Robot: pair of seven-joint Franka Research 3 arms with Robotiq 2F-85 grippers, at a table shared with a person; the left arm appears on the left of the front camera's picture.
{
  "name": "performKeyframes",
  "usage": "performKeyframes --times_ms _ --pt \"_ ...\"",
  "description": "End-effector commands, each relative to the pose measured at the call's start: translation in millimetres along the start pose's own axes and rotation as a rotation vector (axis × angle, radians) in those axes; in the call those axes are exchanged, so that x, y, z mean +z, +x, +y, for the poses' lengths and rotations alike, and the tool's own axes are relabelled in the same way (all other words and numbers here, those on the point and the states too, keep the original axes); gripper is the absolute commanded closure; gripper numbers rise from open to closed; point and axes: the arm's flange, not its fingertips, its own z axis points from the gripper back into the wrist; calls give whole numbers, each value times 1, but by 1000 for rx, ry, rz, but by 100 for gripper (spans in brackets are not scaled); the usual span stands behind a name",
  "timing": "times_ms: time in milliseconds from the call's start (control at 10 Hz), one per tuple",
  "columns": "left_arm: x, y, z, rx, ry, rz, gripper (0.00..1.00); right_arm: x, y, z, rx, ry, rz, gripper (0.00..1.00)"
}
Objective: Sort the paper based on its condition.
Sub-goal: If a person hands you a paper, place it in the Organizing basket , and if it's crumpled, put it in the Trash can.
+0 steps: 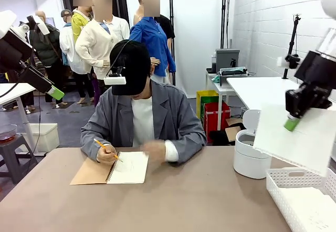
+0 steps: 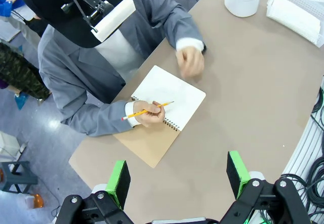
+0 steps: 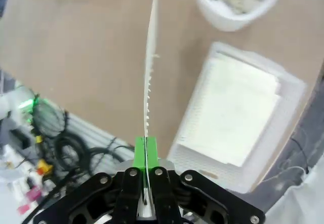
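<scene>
White paper; tan notebook cover; white mesh basket; grey jacket.

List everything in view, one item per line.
table: one, brown, under everything
notebook: one, tan cover, white page, open in front of the person
pencil: one, yellow, in the person's writing hand
bin: one, white, round, lid up, far right of the table
basket: one, white mesh, near right corner
stacked sheets: number unclear, white, flat in the basket
held sheet: one, white, smooth, in the air above the basket
person: one, grey jacket, black cap, seated at the far side
left fingers: two, green pads, apart, holding nothing
right fingers: two, green pads, shut on the held sheet's edge
</scene>
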Motion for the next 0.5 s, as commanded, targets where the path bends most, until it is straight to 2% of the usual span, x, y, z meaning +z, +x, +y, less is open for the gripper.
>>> performKeyframes --times_ms 0,300,400 --pt "0 -1 0 3 -2 -3 0 -19 -11 -21 5 -84 -34 100" --pt "0 -1 0 3 -2 -3 0 -33 -30 -42 59 -203 -33 100" --pt "0 -1 0 3 -2 -3 0 -36 -34 -43 38 -200 -40 100"
